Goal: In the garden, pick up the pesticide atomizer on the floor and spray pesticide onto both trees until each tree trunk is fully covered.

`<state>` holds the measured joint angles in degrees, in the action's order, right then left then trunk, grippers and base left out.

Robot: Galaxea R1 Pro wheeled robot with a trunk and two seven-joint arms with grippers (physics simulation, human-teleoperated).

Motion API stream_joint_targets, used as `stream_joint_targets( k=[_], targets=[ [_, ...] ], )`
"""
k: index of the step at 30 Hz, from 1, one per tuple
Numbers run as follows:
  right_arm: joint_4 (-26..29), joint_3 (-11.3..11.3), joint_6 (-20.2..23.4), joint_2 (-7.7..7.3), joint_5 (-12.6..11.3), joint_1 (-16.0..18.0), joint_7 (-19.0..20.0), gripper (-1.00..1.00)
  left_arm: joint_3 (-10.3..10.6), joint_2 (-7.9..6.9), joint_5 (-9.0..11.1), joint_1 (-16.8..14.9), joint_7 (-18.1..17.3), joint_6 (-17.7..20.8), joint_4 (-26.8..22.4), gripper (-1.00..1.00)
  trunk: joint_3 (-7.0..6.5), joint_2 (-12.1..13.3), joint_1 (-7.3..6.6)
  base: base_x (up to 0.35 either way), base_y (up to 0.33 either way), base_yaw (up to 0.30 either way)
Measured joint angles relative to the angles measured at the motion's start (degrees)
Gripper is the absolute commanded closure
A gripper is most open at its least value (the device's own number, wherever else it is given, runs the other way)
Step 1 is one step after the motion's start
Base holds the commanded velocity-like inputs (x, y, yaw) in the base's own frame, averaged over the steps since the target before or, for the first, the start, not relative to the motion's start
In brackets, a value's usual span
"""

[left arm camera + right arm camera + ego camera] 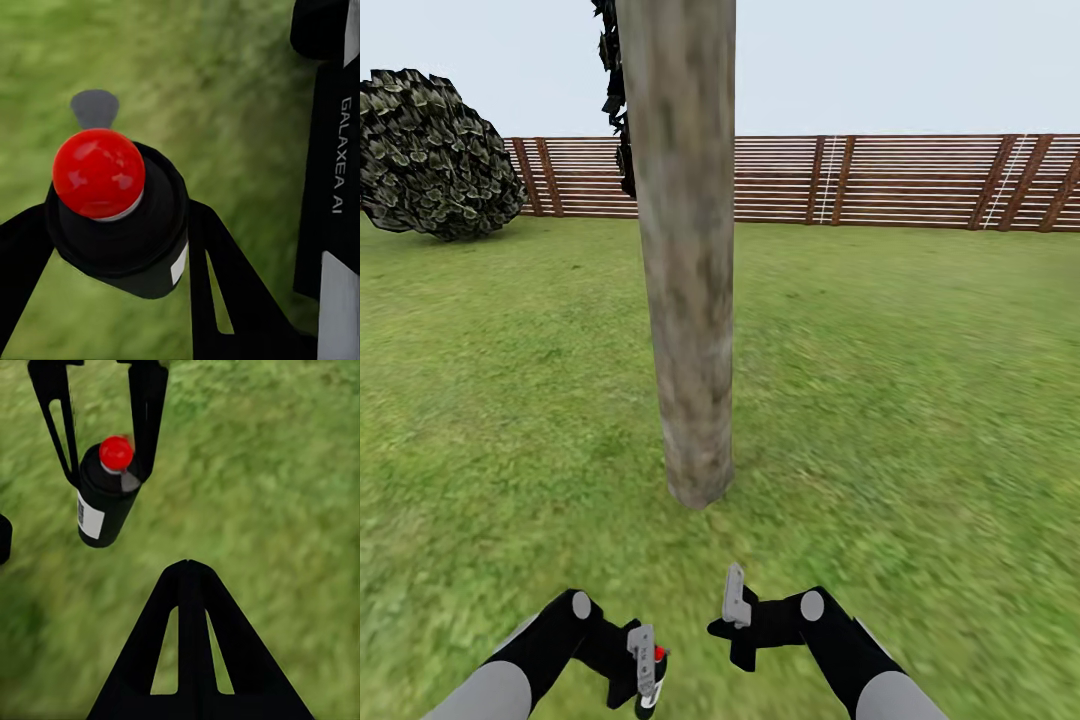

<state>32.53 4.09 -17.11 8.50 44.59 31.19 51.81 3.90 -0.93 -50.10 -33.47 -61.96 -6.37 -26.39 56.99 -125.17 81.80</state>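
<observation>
Left gripper: closed on the pesticide atomizer, fingers clamped on its dark body below the red top.
Right gripper: holds nothing; the jaws are closed.
Atomizer axis: red top faces the left wrist camera, body running away along the fingers.
Tree trunk: directly ahead of both grippers, upright, slightly leaning, base on the lawn.
Key relation: trunk beyond and between the grippers; the left, loaded arm must aim forward.
Far: slat fence, bush.

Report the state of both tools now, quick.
Left tool: closed on the pesticide atomizer.
Right tool: closed, holding nothing.
</observation>
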Motion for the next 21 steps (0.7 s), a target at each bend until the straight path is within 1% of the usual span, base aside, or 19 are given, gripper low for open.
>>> stream_joint_targets(
  k=[6, 16, 21],
  targets=[
    [0.0, 0.0, 0.0, 0.00, 0.0, 0.0, 0.0, 1.00, 0.1, 0.73, 0.2, 0.0, 0.0, -0.4, 0.0, 1.00, 0.00, 0.0, 0.00, 0.000, 0.000, 0.000],
    [0.0, 0.0, -0.1, 0.00, -0.1, 0.0, 0.0, 1.00, 0.3, 2.98, 0.4, -0.1, 0.4, -0.5, 0.0, 1.00, 0.00, 0.0, 0.00, 0.000, 0.000, 0.000],
    [0.0, 0.0, -0.1, 0.00, -0.1, 0.0, 0.0, 1.00, 0.2, 3.42, 0.8, -0.1, 0.8, -0.4, -0.1, 1.00, 0.00, 0.0, 0.00, 0.000, 0.000, 0.000]
  ],
)
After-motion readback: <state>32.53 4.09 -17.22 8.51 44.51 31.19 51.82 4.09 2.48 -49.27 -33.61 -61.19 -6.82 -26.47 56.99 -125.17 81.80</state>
